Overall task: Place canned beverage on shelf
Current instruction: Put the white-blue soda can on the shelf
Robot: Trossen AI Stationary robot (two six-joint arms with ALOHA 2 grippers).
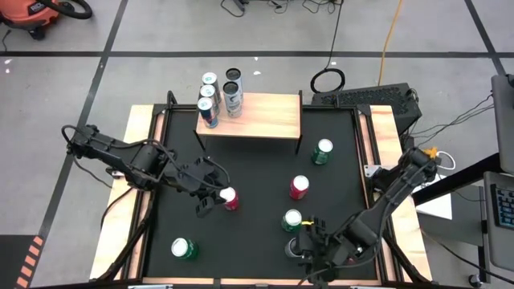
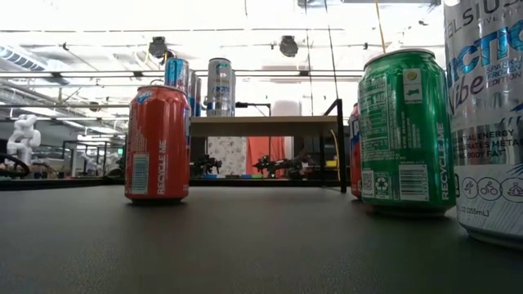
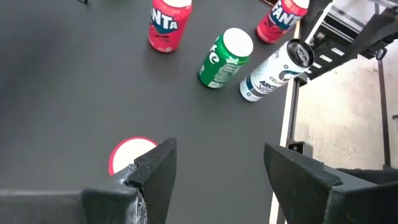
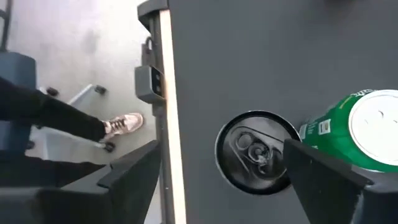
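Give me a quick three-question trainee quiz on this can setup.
1. How many green cans stand on the black tabletop? A) one B) three C) five
2. True or false: the shelf holds no cans.
3. Which gripper has the dark-topped can between its open fingers?

Key: 1 B. 2 false, cans stand at one end of it. 3 the right gripper.
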